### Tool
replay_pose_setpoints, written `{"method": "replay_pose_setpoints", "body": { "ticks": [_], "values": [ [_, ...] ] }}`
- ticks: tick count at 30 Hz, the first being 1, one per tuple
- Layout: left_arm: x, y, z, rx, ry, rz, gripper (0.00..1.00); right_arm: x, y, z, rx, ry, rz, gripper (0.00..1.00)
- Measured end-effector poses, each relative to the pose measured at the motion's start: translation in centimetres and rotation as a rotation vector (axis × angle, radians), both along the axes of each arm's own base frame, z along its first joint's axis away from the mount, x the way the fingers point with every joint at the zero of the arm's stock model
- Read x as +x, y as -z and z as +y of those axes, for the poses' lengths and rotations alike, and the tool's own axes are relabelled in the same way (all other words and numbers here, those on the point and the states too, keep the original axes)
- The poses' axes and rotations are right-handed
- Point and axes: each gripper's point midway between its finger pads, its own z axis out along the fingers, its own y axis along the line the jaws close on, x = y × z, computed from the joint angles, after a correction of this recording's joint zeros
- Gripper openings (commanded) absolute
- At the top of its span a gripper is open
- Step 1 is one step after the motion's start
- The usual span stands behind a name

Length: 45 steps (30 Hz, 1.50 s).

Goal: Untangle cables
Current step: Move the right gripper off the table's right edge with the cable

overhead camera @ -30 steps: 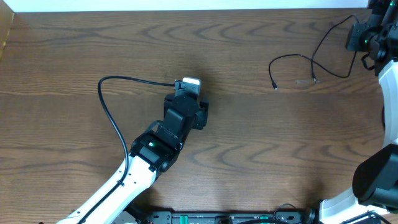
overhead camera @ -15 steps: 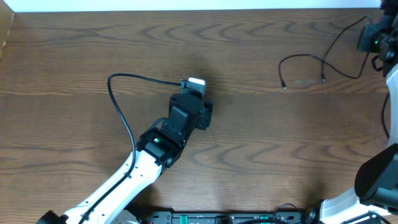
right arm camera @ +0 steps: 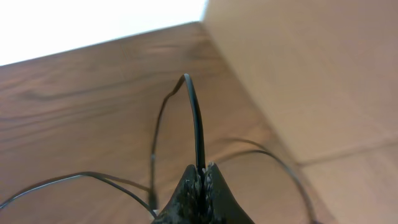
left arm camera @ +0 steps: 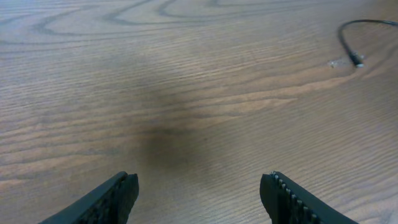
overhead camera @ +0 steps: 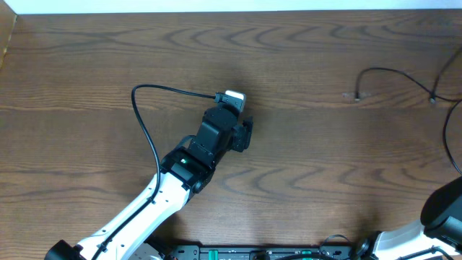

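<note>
Black cable (right arm camera: 196, 118), apparently pinched by the right end effector (right arm camera: 202, 169), lies well apart from the spread left end effector (left arm camera: 200, 186).

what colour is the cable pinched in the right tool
Black; the cable shows best in the right wrist view, pinched in the right tool.

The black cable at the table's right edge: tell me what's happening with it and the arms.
The right gripper is shut on the thin black cable, pinched in its jaws at the right side of the table; the rest trails loose on the wood. The left gripper hangs open over bare wood mid-table, holding nothing.
</note>
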Motion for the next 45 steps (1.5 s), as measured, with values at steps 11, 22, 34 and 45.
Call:
{"method": "replay_pose_setpoints", "body": {
  "ticks": [11, 22, 34, 45],
  "values": [
    [-0.6, 0.2, -1.1, -0.031, 0.063, 0.025, 0.68, -5.9, -1.4, -8.8, -0.029, 0.197, -0.052, 0.01],
    [-0.8, 0.1, -1.5, -0.033, 0.089, 0.022, 0.68, -1.8, 1.0, -7.8, 0.009, 0.098, -0.073, 0.01],
    [-1.5, 0.6, -2.0, -0.025, 0.115, 0.045, 0.68, 9.2, 5.4, -3.1, 0.137, -0.143, -0.102, 0.01],
    [-2.6, 0.5, -3.4, -0.023, 0.167, 0.045, 0.68, 14.1, -2.2, 1.4, 0.071, -0.274, -0.254, 0.01]
  ]
}}
